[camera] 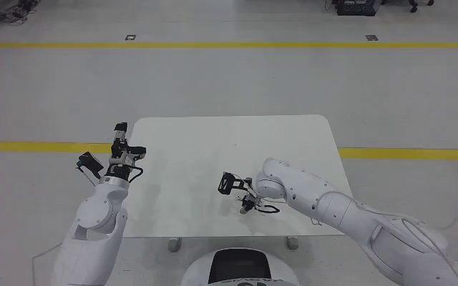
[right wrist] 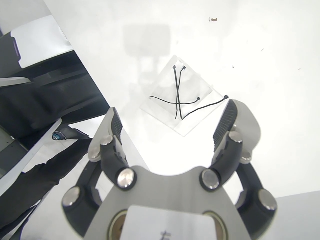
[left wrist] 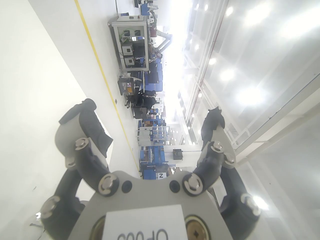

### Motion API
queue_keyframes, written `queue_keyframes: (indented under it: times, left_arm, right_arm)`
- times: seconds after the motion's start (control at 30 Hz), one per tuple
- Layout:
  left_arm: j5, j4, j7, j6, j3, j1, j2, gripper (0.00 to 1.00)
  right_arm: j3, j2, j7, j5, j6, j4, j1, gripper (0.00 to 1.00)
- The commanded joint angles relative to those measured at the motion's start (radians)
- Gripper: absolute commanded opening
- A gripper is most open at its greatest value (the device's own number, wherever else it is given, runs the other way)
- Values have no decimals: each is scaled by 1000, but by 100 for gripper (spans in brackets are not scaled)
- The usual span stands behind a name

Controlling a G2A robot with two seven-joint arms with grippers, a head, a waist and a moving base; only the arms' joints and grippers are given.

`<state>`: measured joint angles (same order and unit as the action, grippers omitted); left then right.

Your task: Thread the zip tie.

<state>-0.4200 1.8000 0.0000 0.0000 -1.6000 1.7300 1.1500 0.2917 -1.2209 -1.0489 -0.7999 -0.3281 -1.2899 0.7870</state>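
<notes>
You see four zip ties (right wrist: pixel 178 93) lying crossed in the clear tray (right wrist: pixel 195 83). The right gripper (right wrist: pixel 172 107) and the left gripper (left wrist: pixel 151 108) have their fingers wide apart and empty.

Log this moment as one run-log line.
phase: pre-grasp | right gripper: open, facing clear tray | zip ties: four, loose on tray, none held | left gripper: open, empty, at left edge of table

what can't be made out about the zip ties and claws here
Right wrist view: the zip ties on the clear tray are too thin to tell which lies on top where they cross, or whether any is threaded.
Top view: the right claw hangs over them; their layout is too small to read.
Left wrist view: the left claw points at the room; what lies beneath is cut off.
</notes>
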Motion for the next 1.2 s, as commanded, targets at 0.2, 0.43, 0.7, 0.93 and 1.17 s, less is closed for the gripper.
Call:
queue_keyframes:
  times: [0.2,0.43,0.7,0.93,1.17]
  left_arm:
    - [0,0,0,0,0,0,0,100]
    - [0,0,0,0,0,0,0,100]
    - [0,0,0,0,0,0,0,100]
    - [0,0,0,0,0,0,0,100]
    - [0,0,0,0,0,0,0,100]
  right_arm:
    - [0,0,0,0,0,0,0,100]
    - [0,0,0,0,0,0,0,100]
    - [0,0,0,0,0,0,0,100]
    - [0,0,0,0,0,0,0,100]
    - [-1,3,31,-45,-8,2,8,100]
